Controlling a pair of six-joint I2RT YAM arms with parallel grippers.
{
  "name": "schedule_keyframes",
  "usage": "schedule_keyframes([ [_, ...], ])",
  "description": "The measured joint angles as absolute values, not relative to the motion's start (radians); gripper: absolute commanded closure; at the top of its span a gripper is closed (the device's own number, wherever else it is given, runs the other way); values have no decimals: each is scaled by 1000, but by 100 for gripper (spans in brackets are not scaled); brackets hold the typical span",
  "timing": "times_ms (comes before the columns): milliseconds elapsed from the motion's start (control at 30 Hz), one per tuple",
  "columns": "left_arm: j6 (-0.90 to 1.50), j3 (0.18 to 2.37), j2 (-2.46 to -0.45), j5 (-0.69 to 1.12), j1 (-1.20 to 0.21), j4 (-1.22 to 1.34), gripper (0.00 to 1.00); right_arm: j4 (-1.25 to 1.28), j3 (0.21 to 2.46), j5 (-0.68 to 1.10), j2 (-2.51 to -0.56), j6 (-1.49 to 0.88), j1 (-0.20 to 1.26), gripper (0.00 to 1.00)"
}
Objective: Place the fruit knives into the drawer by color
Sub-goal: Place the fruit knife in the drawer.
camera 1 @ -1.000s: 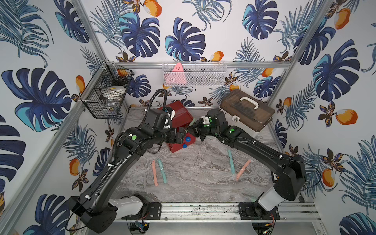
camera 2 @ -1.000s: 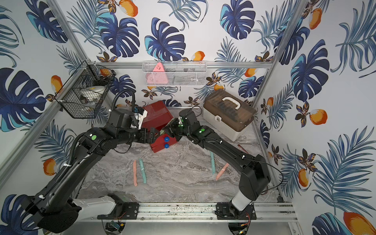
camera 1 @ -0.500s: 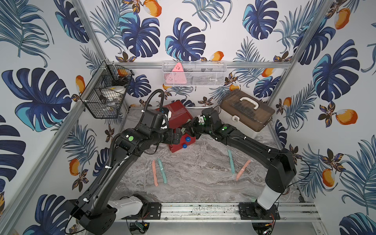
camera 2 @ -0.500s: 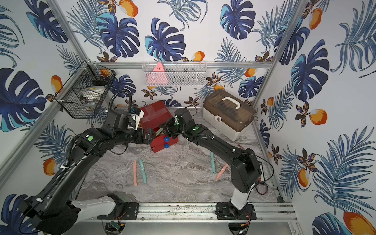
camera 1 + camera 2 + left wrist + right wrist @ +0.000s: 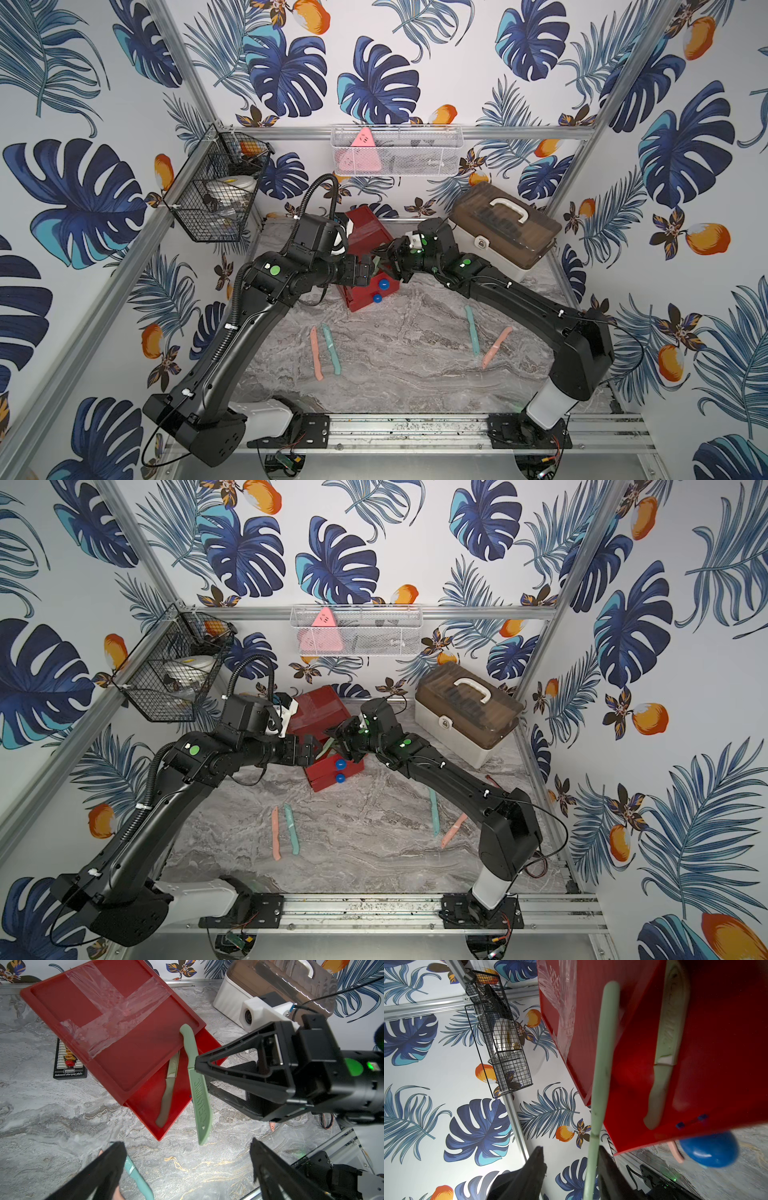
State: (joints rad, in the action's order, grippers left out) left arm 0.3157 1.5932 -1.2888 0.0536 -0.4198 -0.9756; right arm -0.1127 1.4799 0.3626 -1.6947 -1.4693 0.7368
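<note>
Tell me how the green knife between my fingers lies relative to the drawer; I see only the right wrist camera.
Observer: In the left wrist view the green knife lies askew. Its handle end is up by the red chest's top edge, and its blade sticks out past the open drawer's rim, over the table.
Operator: Report the left gripper.
Observer: The left gripper is wide open and empty, over the table short of the drawer.
Operator: Count the knives on the table.
Observer: Four. A pink knife lies beside a teal knife on the left arm's side, with another teal knife and another pink knife on the right arm's side.
</note>
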Motion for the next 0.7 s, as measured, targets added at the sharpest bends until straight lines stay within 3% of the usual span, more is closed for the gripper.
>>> schedule_keyframes([
  [100,316,1594,-1296,60,-417,-971,1,-113,1475,356,-1695,-1470,737,73],
  [200,316,1589,-1295,73,-415,-966,1,-102,1476,356,-1701,-1473,737,81],
  [333,315,1576,-1288,75,-407,-965,1,-102,1484,356,-1709,-1473,737,81],
  [433,315,1570,-1282,75,-401,-963,1,-122,1501,356,-1708,-1460,738,75],
  [500,313,1565,-1279,78,-398,-961,1,-168,1528,345,-1701,-1434,737,62],
  [567,313,1559,-1277,79,-394,-960,1,-228,1576,335,-1695,-1391,737,56],
  [700,313,1546,-1276,85,-391,-957,1,-361,1690,326,-1719,-1276,736,53],
])
